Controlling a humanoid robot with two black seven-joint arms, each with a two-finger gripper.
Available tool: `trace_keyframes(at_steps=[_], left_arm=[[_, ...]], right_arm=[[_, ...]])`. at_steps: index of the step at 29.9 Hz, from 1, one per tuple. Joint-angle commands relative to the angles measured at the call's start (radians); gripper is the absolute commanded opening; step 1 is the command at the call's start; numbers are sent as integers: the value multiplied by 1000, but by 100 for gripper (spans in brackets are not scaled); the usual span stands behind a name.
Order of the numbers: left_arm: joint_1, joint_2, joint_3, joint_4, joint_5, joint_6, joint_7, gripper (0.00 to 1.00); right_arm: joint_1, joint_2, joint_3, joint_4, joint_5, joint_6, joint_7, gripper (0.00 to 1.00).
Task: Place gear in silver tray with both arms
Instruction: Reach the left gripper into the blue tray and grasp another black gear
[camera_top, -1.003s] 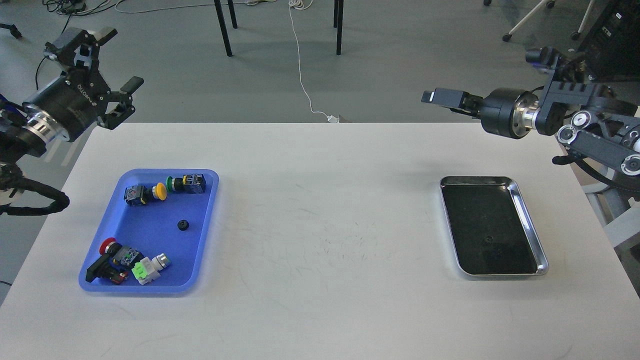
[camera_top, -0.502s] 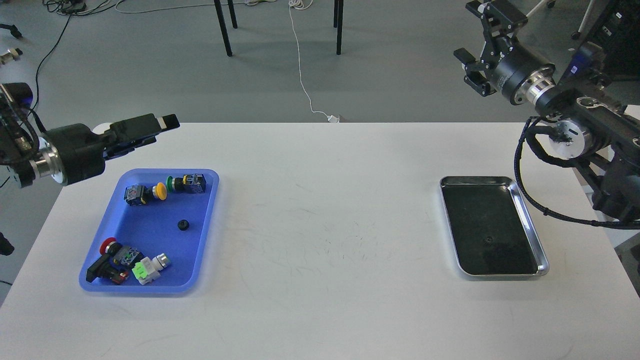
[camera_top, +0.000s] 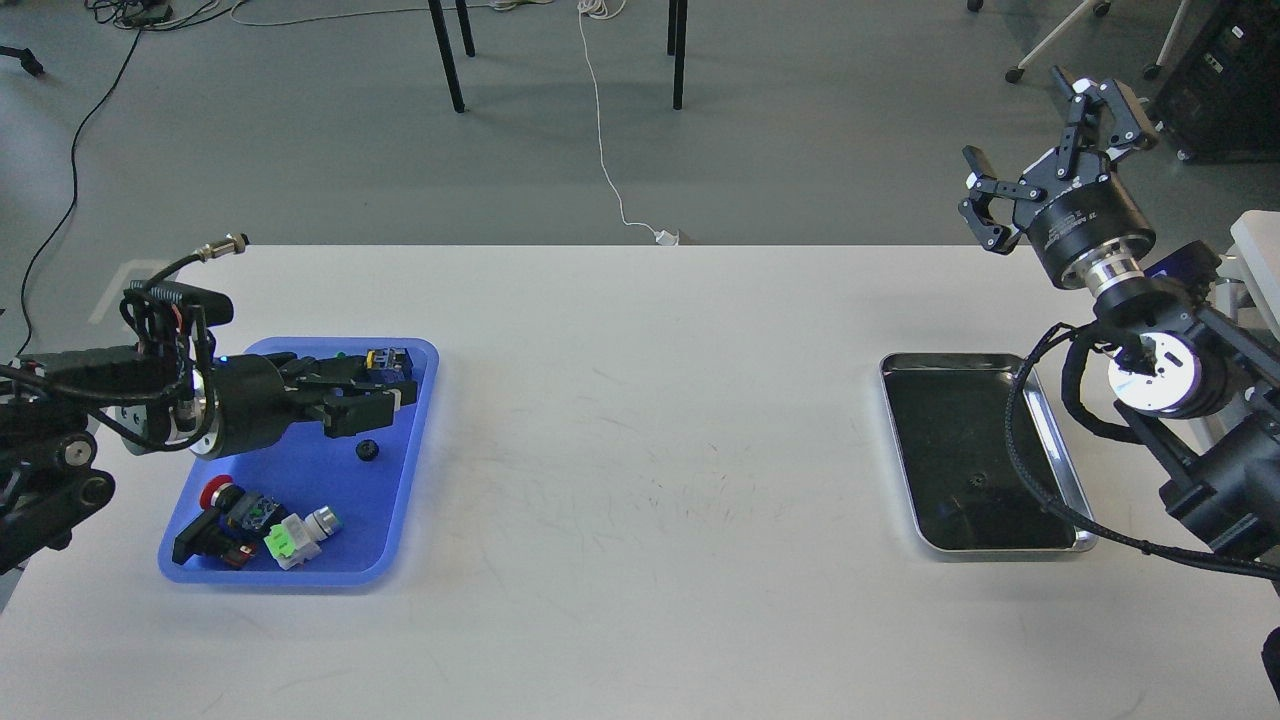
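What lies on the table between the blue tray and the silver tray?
Nothing: in the head view the white table is bare between the blue tray and the silver tray, apart from faint scuff marks.

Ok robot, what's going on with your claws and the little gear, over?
Left gripper low over blue tray, nothing held. Right gripper open, raised. Gear in blue tray; silver tray holds none. Path clear.

We see a bright, evenly lit scene under soft, diffuse light, sharp from edge to edge with no motion blur. Shadows on the white table (camera_top: 640, 480) are faint. The silver tray (camera_top: 1062, 452) shows bright glare along its rim, and its dark bottom mirrors the arm above.
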Motion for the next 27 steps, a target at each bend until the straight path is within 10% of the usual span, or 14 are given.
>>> trace_keyframes(at_steps=[1,17,27], left_arm=[[-1,-20,76,51,57,65,2,85],[-2,-63,132,192,64,142,-1,49],[-1,-89,137,235,64,147,-1,47]], right_arm=[[-20,3,6,17,-1,0,0,96],[-25,3,2,14,-3,-3,0,96],[-25,3,-6,12,-4,-2,0,96]])
